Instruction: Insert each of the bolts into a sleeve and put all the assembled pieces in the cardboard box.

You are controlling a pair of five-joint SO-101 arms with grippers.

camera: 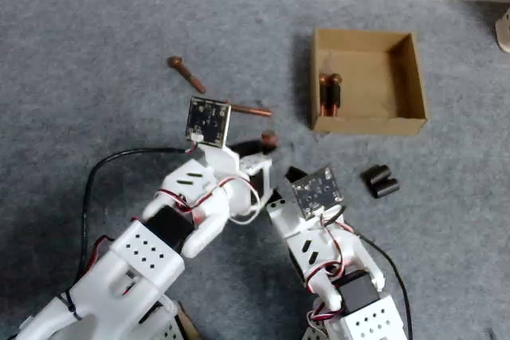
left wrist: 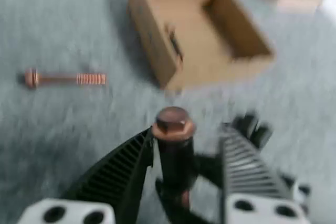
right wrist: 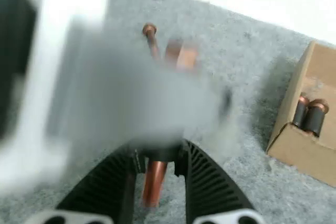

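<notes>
A black sleeve (left wrist: 176,163) with a copper bolt (left wrist: 173,123) pushed through it is held up between both grippers, left of the cardboard box (camera: 368,123). My right gripper (right wrist: 160,153) is shut on the sleeve's lower end, and the bolt's shank (right wrist: 153,182) sticks out between its fingers. My left gripper (left wrist: 188,156) stands open around the sleeve; one finger (left wrist: 126,169) touches it and the other stands off. From above, the bolt head (camera: 269,138) shows at the left gripper (camera: 256,153), with the right gripper (camera: 284,185) just below.
Two assembled pieces (camera: 331,93) lie in the box. Two loose bolts (camera: 186,73) (camera: 251,109) lie on the grey mat to its left. Two loose sleeves (camera: 380,181) sit in front of the box. The left arm blurs across the right wrist view.
</notes>
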